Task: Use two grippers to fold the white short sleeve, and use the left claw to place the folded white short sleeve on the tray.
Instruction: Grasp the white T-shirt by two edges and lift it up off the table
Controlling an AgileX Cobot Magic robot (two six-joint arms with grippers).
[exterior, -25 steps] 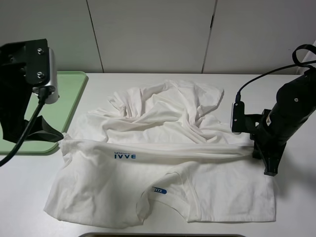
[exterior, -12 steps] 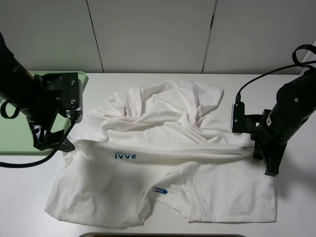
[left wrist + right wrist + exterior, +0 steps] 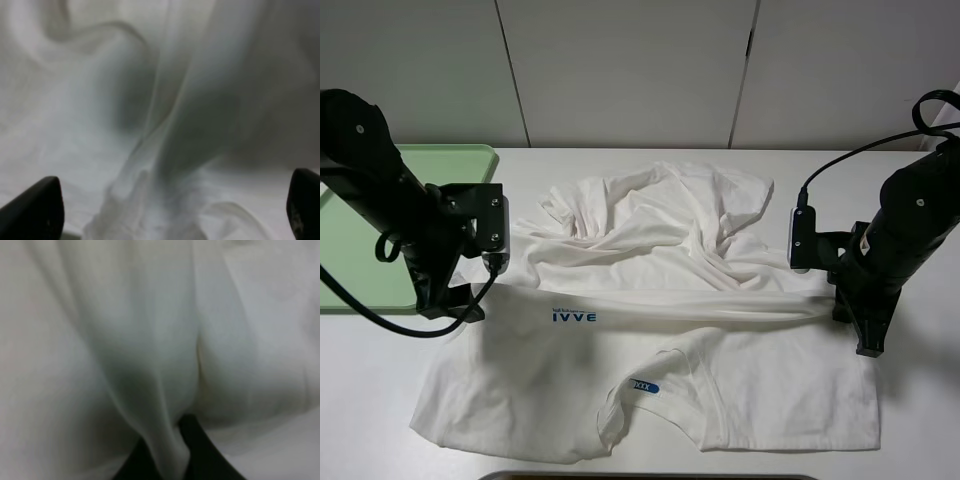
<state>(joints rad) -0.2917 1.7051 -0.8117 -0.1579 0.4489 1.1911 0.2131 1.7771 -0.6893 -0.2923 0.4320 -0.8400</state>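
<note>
Green tray (image 3: 460, 158) sits at the left; the white short sleeve (image 3: 650, 300) lies rumpled on the counter (image 3: 920, 440) beside it, 1 ridge across. The right tool (image 3: 850, 320) pinches the ridge's right end; the left tool (image 3: 450, 300) hangs wide open at the other end. It should probably clamp both layers before lifting.

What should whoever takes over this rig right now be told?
Left gripper: open, low over the left end of the shirt's fold, next to the tray; it grips nothing.
Right gripper: shut on the right end of that fold.
White short sleeve: rumpled on the table, with one long ridge running across its middle; none of it is on the tray.
Done: the right end is gripped and the left gripper is in position.
Left: close the left gripper on its end, make the folds with both grippers, then use the left claw to place the shirt on the tray.
</note>
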